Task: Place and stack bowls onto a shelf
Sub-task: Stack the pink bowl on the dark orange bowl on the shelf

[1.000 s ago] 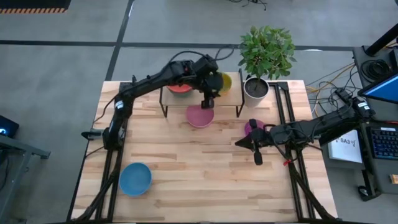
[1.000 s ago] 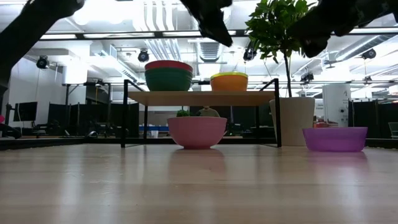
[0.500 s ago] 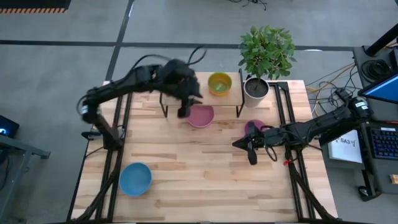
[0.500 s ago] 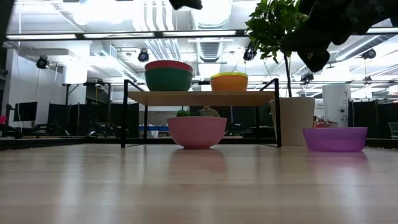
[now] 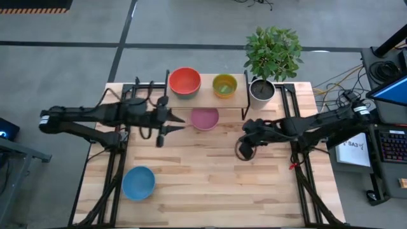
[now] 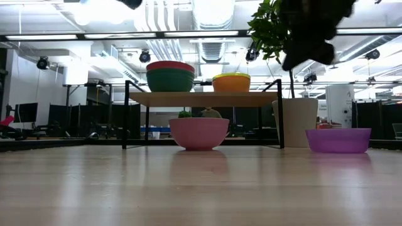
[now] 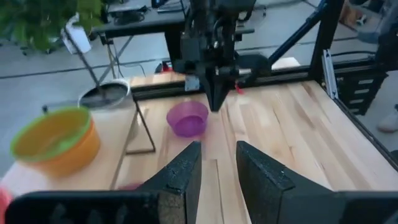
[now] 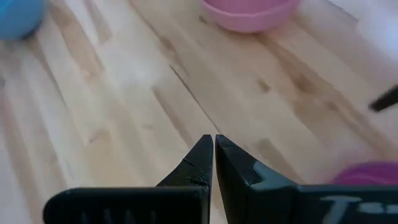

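Note:
The shelf stands at the table's far edge. A red bowl is stacked in a teal one on its left part. An orange bowl with a yellowish inside sits on its right part. A pink bowl rests on the table before the shelf. A blue bowl sits near the front left. The purple bowl stands at the right, under my right arm in the high view. My left gripper hangs open and empty left of the pink bowl. My right gripper is shut and empty, above the table right of centre.
A white plant pot with a leafy plant stands right of the shelf. Black frame rails run along both table sides. Bare wood lies across the middle and front of the table.
My left gripper has drawn back from above the pink bowl, away from the shelf toward the table's left edge, its arm folding back and the gripper levelling out. My right gripper has shifted a little toward the table's left, rolled and tipped downward. The bowls have stayed put.

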`<state>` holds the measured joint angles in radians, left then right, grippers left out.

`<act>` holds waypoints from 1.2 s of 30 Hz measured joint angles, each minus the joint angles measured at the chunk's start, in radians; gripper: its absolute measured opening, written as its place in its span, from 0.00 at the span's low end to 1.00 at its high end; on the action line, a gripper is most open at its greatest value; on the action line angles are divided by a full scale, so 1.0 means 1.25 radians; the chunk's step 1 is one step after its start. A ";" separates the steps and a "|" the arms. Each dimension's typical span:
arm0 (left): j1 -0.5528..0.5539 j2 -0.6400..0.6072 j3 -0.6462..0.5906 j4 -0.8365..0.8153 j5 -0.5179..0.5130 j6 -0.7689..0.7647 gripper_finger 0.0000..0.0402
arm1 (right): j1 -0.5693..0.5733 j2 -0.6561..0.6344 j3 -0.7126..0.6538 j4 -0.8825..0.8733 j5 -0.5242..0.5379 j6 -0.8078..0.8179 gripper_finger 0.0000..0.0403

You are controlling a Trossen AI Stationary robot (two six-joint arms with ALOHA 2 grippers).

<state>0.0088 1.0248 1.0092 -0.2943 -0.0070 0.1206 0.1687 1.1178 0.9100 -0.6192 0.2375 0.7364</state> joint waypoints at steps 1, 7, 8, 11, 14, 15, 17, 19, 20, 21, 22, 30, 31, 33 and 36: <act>-0.001 -0.025 -0.030 0.005 -0.002 -0.006 0.21 | -0.004 0.020 0.024 -0.005 -0.001 -0.024 0.02; -0.001 -0.152 -0.161 0.015 -0.088 -0.051 0.21 | -0.029 0.164 0.164 -0.013 -0.002 -0.240 0.02; -0.001 -0.171 -0.176 0.016 -0.117 -0.051 0.21 | -0.037 0.189 0.190 -0.016 -0.002 -0.269 0.03; -0.001 -0.222 -0.210 0.015 -0.200 -0.053 0.21 | -0.061 0.257 0.267 -0.017 -0.044 -0.348 0.07; -0.001 -0.272 -0.229 0.016 -0.263 -0.050 0.21 | -0.084 0.321 0.338 -0.020 -0.084 -0.428 0.16; -0.001 -0.288 -0.235 0.018 -0.281 -0.045 0.21 | -0.090 0.343 0.359 -0.023 -0.085 -0.461 0.19; -0.001 -0.315 -0.249 0.018 -0.313 -0.041 0.21 | -0.103 0.384 0.394 -0.027 -0.086 -0.520 0.27; -0.001 -0.337 -0.261 0.015 -0.334 -0.040 0.21 | -0.119 0.425 0.423 -0.030 -0.085 -0.578 0.34; -0.001 -0.346 -0.263 0.013 -0.338 -0.036 0.21 | -0.126 0.442 0.436 -0.028 -0.085 -0.607 0.38; -0.001 -0.355 -0.264 0.012 -0.338 -0.033 0.21 | -0.133 0.459 0.446 -0.027 -0.085 -0.635 0.41; -0.001 -0.362 -0.266 0.014 -0.338 -0.030 0.21 | -0.141 0.477 0.456 -0.029 -0.085 -0.655 0.43; -0.001 -0.387 -0.281 0.011 -0.337 -0.007 0.21 | -0.210 0.597 0.494 -0.016 -0.083 -0.685 0.48; -0.001 -0.387 -0.281 0.011 -0.338 -0.004 0.21 | -0.217 0.607 0.494 -0.014 -0.081 -0.687 0.48; -0.001 -0.388 -0.281 0.012 -0.338 -0.001 0.21 | -0.223 0.628 0.494 -0.009 -0.077 -0.688 0.47; -0.001 -0.387 -0.281 0.012 -0.338 0.004 0.21 | -0.227 0.650 0.494 0.000 -0.065 -0.691 0.45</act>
<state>0.0082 0.5407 0.6582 -0.2798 -0.4290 0.1255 -0.1150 1.9307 1.5280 -0.6187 0.1557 -0.1275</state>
